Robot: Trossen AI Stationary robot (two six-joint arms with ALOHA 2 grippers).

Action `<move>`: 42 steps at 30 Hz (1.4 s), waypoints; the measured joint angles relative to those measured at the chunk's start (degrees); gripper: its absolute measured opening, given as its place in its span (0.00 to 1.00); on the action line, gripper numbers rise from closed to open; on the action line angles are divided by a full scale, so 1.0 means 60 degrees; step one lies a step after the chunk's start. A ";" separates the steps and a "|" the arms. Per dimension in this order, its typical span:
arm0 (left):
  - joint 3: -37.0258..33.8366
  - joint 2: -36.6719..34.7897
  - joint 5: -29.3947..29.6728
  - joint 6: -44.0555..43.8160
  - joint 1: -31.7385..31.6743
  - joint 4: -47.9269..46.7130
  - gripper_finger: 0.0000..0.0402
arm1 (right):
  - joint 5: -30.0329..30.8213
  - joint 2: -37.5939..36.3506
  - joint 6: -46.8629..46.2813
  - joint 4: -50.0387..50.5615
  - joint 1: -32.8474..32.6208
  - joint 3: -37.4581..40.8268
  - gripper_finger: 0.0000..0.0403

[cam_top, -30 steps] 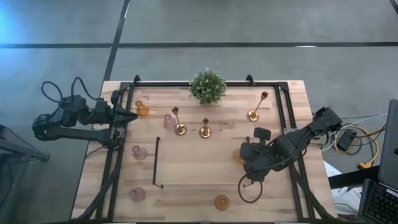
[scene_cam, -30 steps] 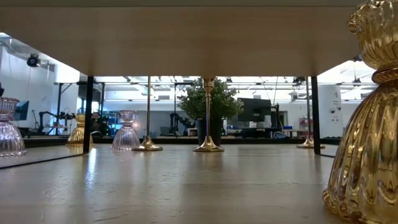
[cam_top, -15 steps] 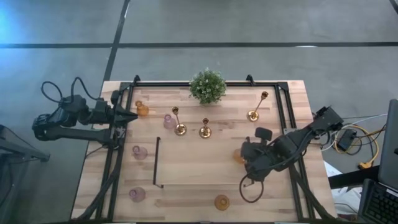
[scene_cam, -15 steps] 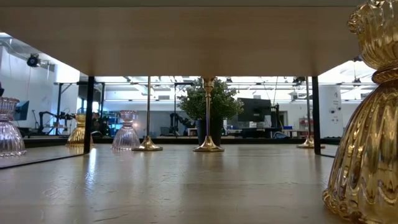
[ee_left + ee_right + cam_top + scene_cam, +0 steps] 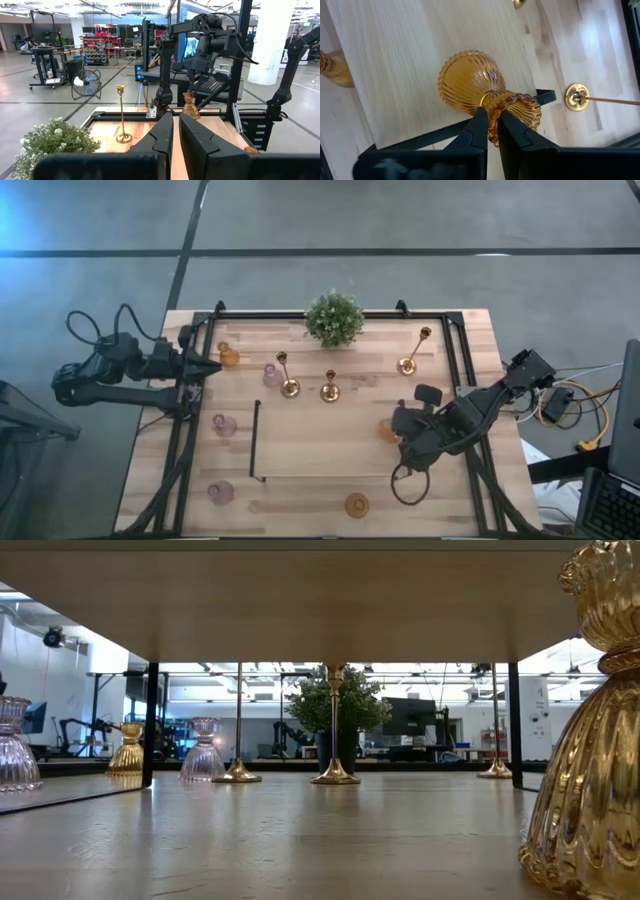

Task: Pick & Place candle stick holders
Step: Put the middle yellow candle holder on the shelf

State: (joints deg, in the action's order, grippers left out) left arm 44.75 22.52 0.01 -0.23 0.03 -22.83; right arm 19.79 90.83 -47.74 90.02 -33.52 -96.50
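No readable writing or brand marks on anything. Right claw (image 5: 490, 131) sits over the right half of the light wooden desk (image 5: 320, 445), arm bent low and reaching in from the desk's right edge, fingers pinched tight on the rim of a ribbed amber glass cup (image 5: 475, 92). Left claw (image 5: 175, 131) is parked at the desk's left edge, arm stretched level, fingers nearly together, holding nothing.

Bright, even overhead light; blue glare at high view's corner.
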 joint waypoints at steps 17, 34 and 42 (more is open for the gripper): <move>-0.0002 0.0001 0.0001 0.0003 0.0000 0.0000 0.09 | -0.0058 -0.0051 -0.0372 0.0019 -0.0127 -0.0020 0.03; -0.0002 0.0000 -0.0001 0.0002 0.0000 0.0000 0.09 | 0.0186 0.0008 0.0089 0.0038 -0.0102 -0.0259 0.03; 0.0000 0.0000 0.0003 0.0000 0.0000 0.0003 0.09 | 0.0273 0.0609 0.1323 0.0009 0.0206 -0.0915 0.03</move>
State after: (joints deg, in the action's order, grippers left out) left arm 44.75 22.52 0.03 -0.23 0.03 -22.81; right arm 21.43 94.48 -39.80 90.07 -32.28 -101.99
